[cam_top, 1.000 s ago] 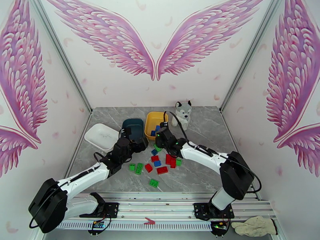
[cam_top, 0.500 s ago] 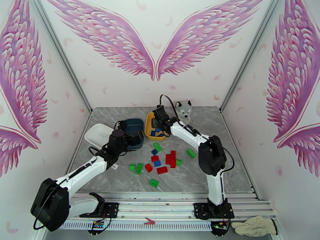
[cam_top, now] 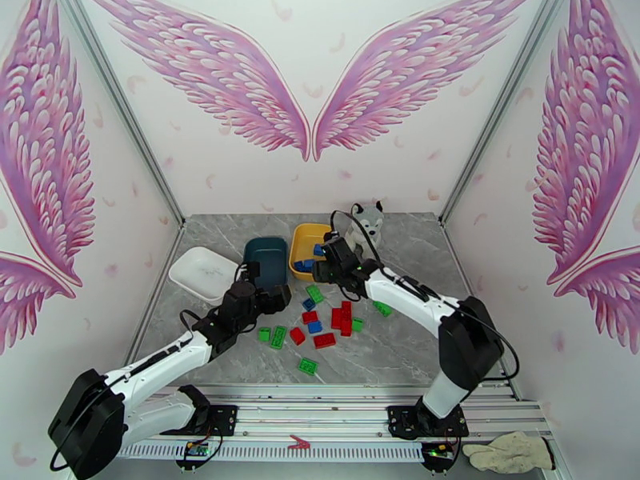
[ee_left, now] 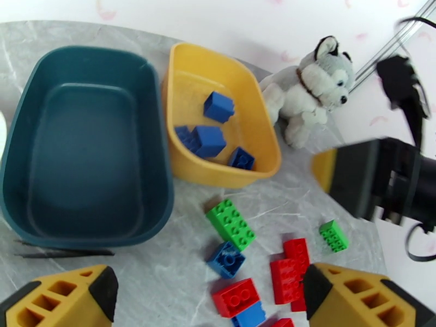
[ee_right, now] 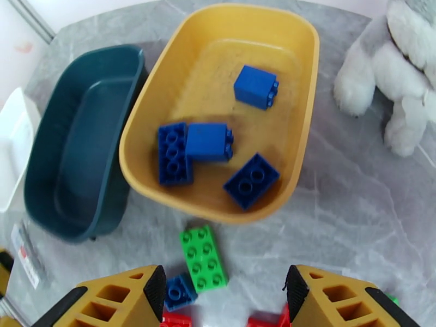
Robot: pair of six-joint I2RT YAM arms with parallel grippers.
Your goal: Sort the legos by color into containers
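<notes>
My right pincer (ee_right: 223, 303) hangs spread wide with nothing in it, its yellow fingers (ee_right: 125, 301) at the near edge of my wrist view. Just ahead, a little toward the finger on that view's left, the green two-by-four brick (ee_right: 203, 258) lies flat on the grey marbled table (ee_right: 338, 213), studs up. Its long axis runs away from me with only a slight tilt, so my fingers would close across its narrow width. I judge that a short reach forward and down, with barely any wrist turn, would do.

A small blue brick (ee_right: 179, 292) sits just beside its near corner, perhaps touching, and could get nudged. My left pincer (ee_left: 210, 287) is likewise wide open and empty, over the loose red bricks (ee_left: 286, 276). The same green brick lies farther ahead of it, so the right arm looks the nearer.

Beyond the green brick stands the yellow tray (ee_right: 308, 34) holding four blue bricks (ee_right: 207, 141). Beside it is the dark teal tray (ee_right: 71, 159), empty, and past that the white tray (ee_right: 13, 137). Green, I judge, belongs in one of those two.
</notes>
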